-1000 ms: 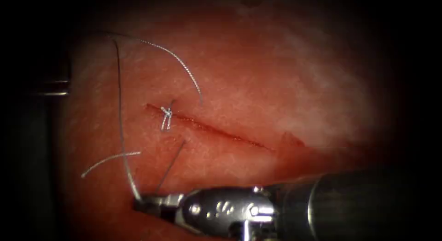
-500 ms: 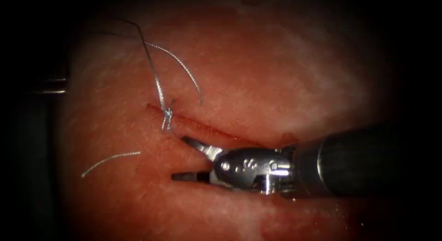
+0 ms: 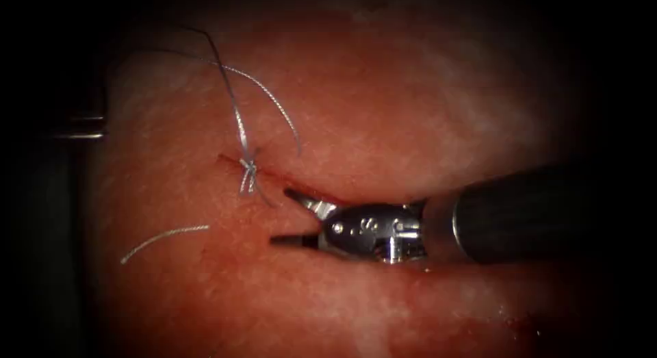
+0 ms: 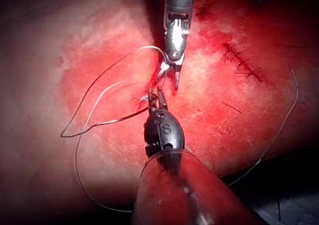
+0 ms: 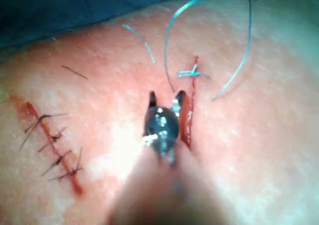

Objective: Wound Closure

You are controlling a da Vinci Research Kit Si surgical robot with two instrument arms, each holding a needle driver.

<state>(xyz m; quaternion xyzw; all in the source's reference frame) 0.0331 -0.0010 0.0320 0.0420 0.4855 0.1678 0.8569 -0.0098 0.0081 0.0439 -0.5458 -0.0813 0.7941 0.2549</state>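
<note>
The tissue [image 3: 410,111] has a slanted cut [image 3: 356,206] with one knot [image 3: 248,168] at its left end. My right tool [image 3: 280,216] lies on the cut just right of the knot, jaws open and holding nothing. A thread strand [image 3: 233,105] runs over the knot from the upper left. In the left wrist view my left tool [image 4: 156,96] hovers over the knot [image 4: 144,99], jaws shut on the thread, facing the right tool [image 4: 168,81]. The right wrist view has the open right tool [image 5: 166,98] beside the cut [image 5: 187,120] and knot [image 5: 192,74].
A second thread arc [image 3: 274,101] curves above the knot. A loose cut end of thread [image 3: 164,235] lies left of the cut. An older stitched cut [image 5: 50,135] lies off to the side, also seen as dark stitches [image 4: 244,63]. Long slack thread [image 4: 79,130] loops over the tissue.
The right tool let go of the thread it held low on the left, moved up to the cut and opened. The freed strand swung up and now runs over the knot.
</note>
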